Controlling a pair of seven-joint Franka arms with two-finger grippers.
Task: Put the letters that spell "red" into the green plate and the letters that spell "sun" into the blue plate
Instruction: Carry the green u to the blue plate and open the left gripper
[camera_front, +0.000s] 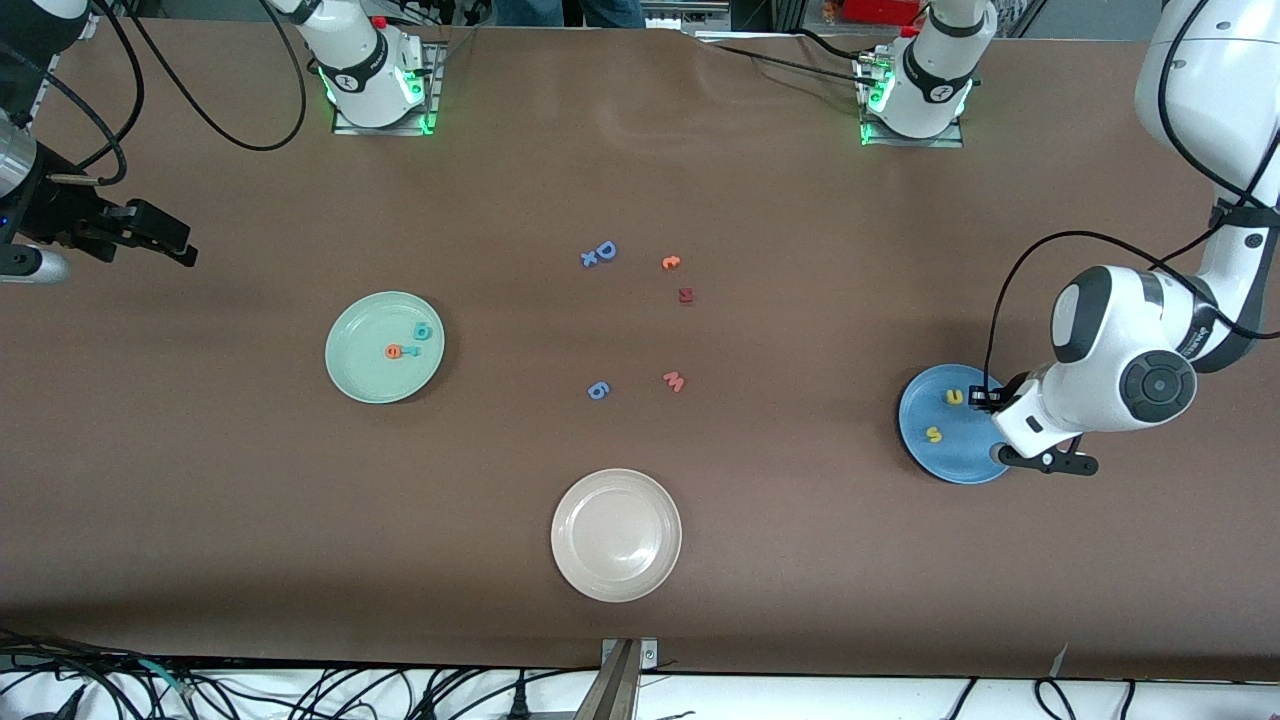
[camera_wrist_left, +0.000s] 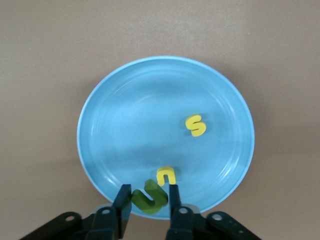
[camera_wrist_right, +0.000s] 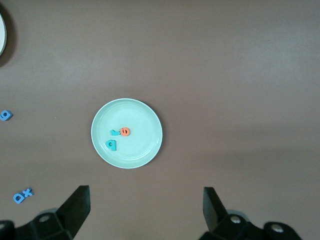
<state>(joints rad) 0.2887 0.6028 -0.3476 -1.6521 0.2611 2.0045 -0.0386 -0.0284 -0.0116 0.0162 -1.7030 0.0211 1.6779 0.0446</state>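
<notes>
The left gripper (camera_wrist_left: 147, 200) hangs low over the blue plate (camera_front: 925, 455), at the left arm's end of the tabletop (camera_front: 800, 560). Between its two fingers (camera_wrist_left: 122, 197) sits the dark green "n" (camera_wrist_left: 148, 197); the fingers stand close on either side of it, but whether they clamp it or have let go cannot be told. The letter is still in the air, several centimetres above the plate near the rim. On the same plate lie the yellow "u" (camera_wrist_left: 166, 175) and the yellow "s" (camera_wrist_left: 195, 125), a little apart.

The right gripper (camera_wrist_right: 145, 207) waits high toward the right arm's end of the tabletop, its fingers spread wide apart with nothing between them. The green plate (camera_front: 350, 380) lies below it and holds the teal "d" (camera_front: 424, 331), the teal "r" (camera_front: 412, 350) and the orange "e" (camera_front: 394, 352), the last two touching.

In the middle of the tabletop lie the leftover letters: a large blue "D" (camera_front: 604, 251) with a small blue "x" (camera_front: 589, 259) touching it, a small orange letter (camera_front: 670, 263), a dark red letter (camera_front: 685, 295), a pink "w" (camera_front: 673, 381) and a small blue letter (camera_front: 597, 390). A cream-white plate (camera_front: 575, 560) lies nearest the front camera
</notes>
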